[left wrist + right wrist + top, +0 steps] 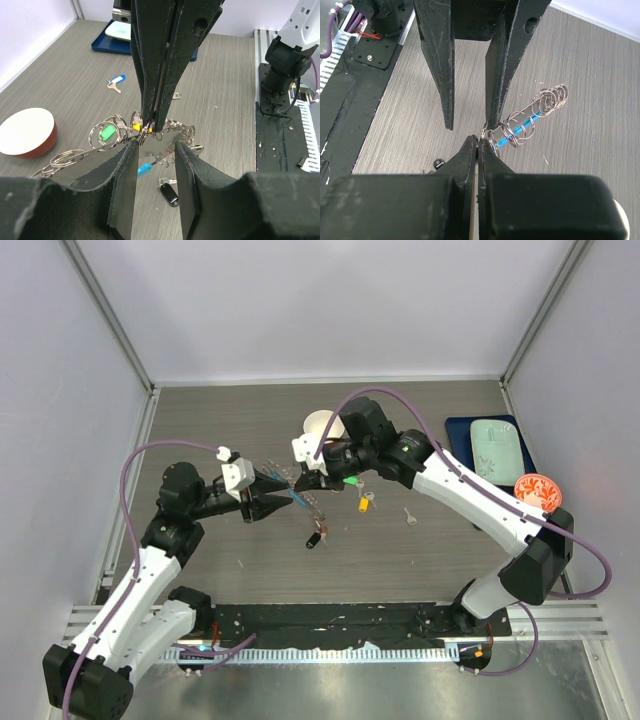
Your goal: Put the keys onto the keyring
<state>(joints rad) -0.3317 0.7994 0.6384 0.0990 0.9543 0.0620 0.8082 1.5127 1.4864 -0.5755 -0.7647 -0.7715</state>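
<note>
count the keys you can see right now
5: green-tagged key mid-table, yellow-tagged key just below it in the top view, blue-tagged key alone towards the tray, black-tagged key lowest in that view, untagged key to the right of the yellow-tagged one. Others may hide behind the keyring.

Two bowls [318, 420], one tray [457, 435]

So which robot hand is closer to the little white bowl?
Right. The right gripper is just on the near side of the white bowl, almost beside it. The left gripper is farther away, back toward the robot's side and to the bowl's left.
</note>
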